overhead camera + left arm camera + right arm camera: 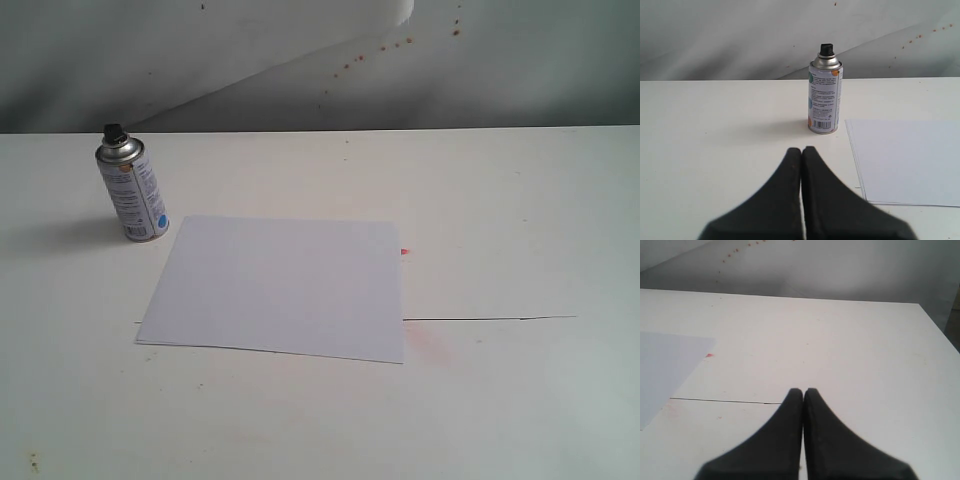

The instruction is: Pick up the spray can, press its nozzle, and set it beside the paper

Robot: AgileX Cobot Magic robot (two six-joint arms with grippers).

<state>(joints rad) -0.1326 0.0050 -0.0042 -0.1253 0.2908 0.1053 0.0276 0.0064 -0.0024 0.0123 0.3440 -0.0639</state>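
The silver spray can (133, 190) stands upright on the white table, just off the far left corner of the paper (280, 285). Its black nozzle (113, 131) tops the dome. In the left wrist view the spray can (825, 94) stands ahead of my left gripper (801, 149), which is shut and empty, some way short of it; the nozzle (826, 49) and the paper (907, 160) show there too. My right gripper (803, 390) is shut with nothing in it, over bare table, with the paper (665, 367) off to one side. Neither gripper shows in the exterior view.
A thin seam (490, 319) runs across the table (500, 200) from the paper's near right side. Small red specks (405, 252) and a faint pink stain (432, 345) mark the surface by the paper. A grey backdrop (300, 50) rises behind the table's far edge.
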